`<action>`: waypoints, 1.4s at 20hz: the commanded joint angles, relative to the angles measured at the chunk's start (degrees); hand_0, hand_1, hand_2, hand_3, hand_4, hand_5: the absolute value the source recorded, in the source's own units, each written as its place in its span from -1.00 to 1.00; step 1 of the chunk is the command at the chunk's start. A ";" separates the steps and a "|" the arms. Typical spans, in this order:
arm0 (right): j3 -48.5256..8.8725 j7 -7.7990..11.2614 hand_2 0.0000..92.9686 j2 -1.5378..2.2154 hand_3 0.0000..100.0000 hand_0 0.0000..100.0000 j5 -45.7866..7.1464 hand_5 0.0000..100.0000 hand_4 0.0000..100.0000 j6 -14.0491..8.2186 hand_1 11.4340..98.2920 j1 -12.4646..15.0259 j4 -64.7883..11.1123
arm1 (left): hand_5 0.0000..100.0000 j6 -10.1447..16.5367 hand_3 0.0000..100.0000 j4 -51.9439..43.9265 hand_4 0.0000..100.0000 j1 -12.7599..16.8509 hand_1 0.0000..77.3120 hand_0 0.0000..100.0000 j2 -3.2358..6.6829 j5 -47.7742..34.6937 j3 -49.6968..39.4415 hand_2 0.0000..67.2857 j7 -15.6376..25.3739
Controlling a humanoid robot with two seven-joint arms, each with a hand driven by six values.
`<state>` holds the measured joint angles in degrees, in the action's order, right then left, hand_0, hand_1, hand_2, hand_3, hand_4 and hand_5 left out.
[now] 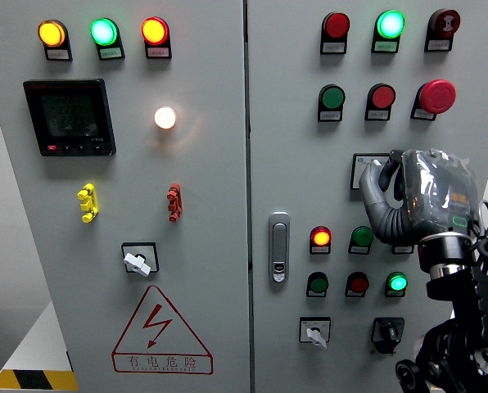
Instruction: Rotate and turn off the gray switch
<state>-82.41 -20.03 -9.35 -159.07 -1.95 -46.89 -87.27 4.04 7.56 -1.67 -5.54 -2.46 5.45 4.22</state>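
My right hand (389, 176), grey with a clear cover over its back, comes up from the lower right and is pressed to the right cabinet door. Its thumb and fingers (377, 201) curl together over a square switch plate (360, 166) in the third row of controls. They close on the gray switch there, and the knob itself is hidden behind them. Two other gray rotary switches show: one on the left door (137, 263) and one low on the right door (314, 335). The left arm does not show.
Lit and unlit round lamps and push buttons surround the hand, with a red emergency stop button (436, 96) just above it. A black key switch (387, 331) sits below. A door handle (278, 246) lies left of the hand. A meter (69, 116) is on the left door.
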 commanded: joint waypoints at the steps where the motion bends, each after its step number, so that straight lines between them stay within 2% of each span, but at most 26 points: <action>1: -0.03 -0.10 0.27 0.03 0.88 0.45 -0.01 0.88 1.00 0.02 -0.59 0.13 -0.18 | -0.78 0.00 -0.63 0.00 -0.84 0.00 -1.00 0.77 0.00 0.00 0.00 -0.60 0.00; 3: -0.03 -0.10 0.25 0.03 0.88 0.36 -0.01 0.89 1.00 0.10 -0.66 0.22 -0.88 | -0.78 0.00 -0.63 0.00 -0.84 0.00 -1.00 0.77 0.00 0.00 0.00 -0.60 0.00; 5: -0.03 -0.10 0.22 0.03 0.88 -0.17 -0.01 0.89 1.00 0.19 -0.68 0.48 -1.32 | -0.78 0.00 -0.63 0.00 -0.84 0.00 -1.00 0.77 0.00 0.00 0.00 -0.60 0.00; 6: -0.11 -0.10 0.17 0.03 0.88 -1.00 -0.01 0.89 1.00 0.19 -0.57 0.48 -1.41 | -0.78 0.00 -0.63 0.00 -0.84 0.00 -1.00 0.77 0.00 0.00 0.00 -0.61 0.00; 9: -0.29 -0.01 0.09 0.03 0.88 -1.00 -0.10 0.89 1.00 0.19 -0.46 0.48 -1.50 | -0.78 0.00 -0.63 0.00 -0.84 0.00 -1.00 0.77 0.00 0.00 0.00 -0.60 0.00; 16: -0.55 -0.10 0.00 0.03 0.87 -1.00 -0.19 0.89 1.00 0.54 -0.44 0.74 -2.99 | -0.78 0.00 -0.63 0.00 -0.84 0.00 -1.00 0.77 0.00 0.00 0.00 -0.61 0.00; 17: -0.64 -0.10 0.00 0.12 0.87 -1.00 -0.19 0.89 1.00 0.54 -0.44 0.74 -3.17 | -0.78 0.00 -0.63 0.00 -0.84 0.00 -1.00 0.77 0.00 0.00 0.00 -0.61 0.00; 18: -0.82 -0.01 -0.01 0.03 0.86 -1.00 -0.19 0.89 1.00 0.54 -0.44 0.92 -3.61 | -0.78 0.00 -0.63 0.00 -0.84 0.00 -1.00 0.77 0.00 0.00 0.00 -0.60 0.00; 19: -0.82 -0.01 -0.01 0.12 0.86 -1.00 -0.19 0.89 1.00 0.63 -0.44 1.36 -4.39 | -0.78 0.00 -0.63 0.00 -0.84 0.00 -1.00 0.77 0.00 0.00 0.00 -0.60 0.00; 28: -1.96 1.04 -0.03 0.12 0.82 -1.00 -0.80 0.92 1.00 0.90 -0.40 5.66 -10.28 | -0.78 0.00 -0.63 0.00 -0.84 0.00 -1.00 0.77 0.00 0.00 0.00 -0.60 0.00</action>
<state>-84.36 -19.32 -9.22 -159.76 -1.07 -42.33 -96.18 4.04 7.56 -1.67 -5.54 -2.46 5.42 4.22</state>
